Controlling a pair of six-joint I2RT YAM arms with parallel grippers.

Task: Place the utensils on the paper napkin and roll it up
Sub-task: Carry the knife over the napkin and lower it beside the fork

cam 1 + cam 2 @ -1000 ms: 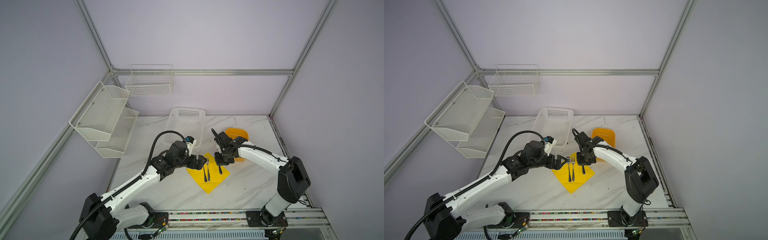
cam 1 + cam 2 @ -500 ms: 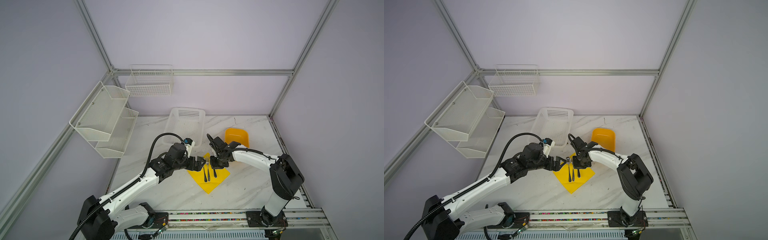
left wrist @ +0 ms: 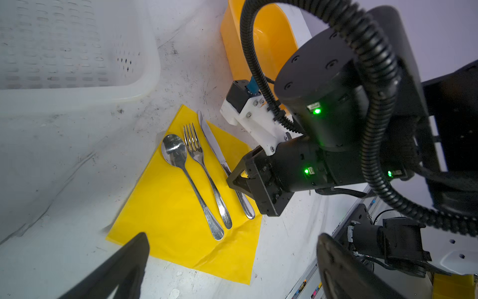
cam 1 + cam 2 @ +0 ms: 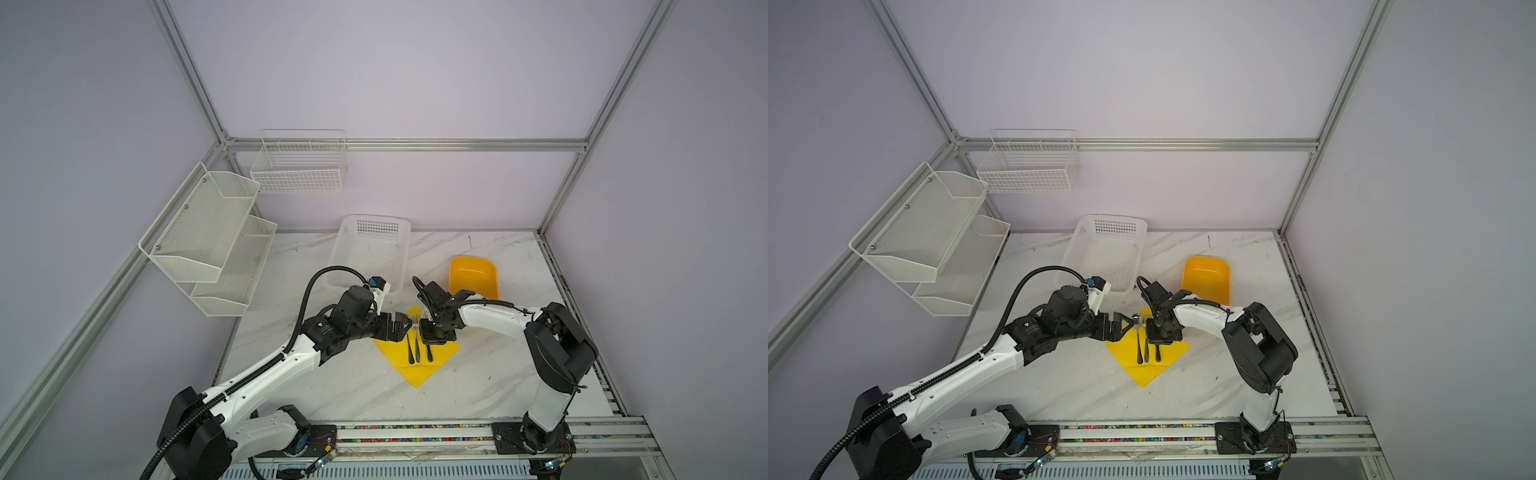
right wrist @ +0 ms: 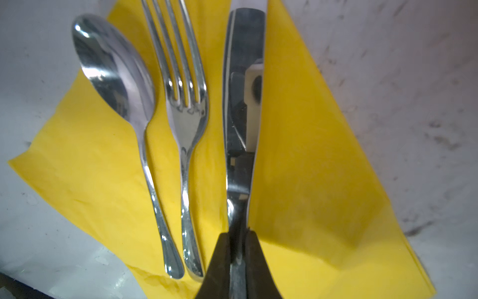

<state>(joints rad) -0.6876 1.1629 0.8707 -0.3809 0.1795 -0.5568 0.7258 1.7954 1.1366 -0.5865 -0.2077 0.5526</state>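
Observation:
The yellow paper napkin (image 4: 415,370) (image 3: 168,207) lies on the marble table like a diamond. On it, side by side, lie a spoon (image 3: 173,152) (image 5: 113,77) and a fork (image 3: 199,158) (image 5: 186,111). A knife (image 3: 212,139) (image 5: 241,103) sits parallel beside the fork, low on the napkin, its tip past the napkin's far edge. My right gripper (image 5: 238,233) (image 4: 432,334) is shut on the knife's handle. My left gripper (image 3: 232,243) (image 4: 401,328) is wide open and holds nothing, hovering at the napkin's left corner, close to the spoon.
A white perforated basket (image 4: 368,253) stands behind the napkin, and an orange tub (image 4: 473,276) sits at the back right, behind my right arm. White mesh shelves (image 4: 208,232) and a wire basket (image 4: 299,166) hang on the walls. The arms' rail (image 4: 415,432) runs along the front.
My right gripper carried the knife leftward from near the orange tub and brought it down beside the fork on the napkin. The left arm has hardly moved.

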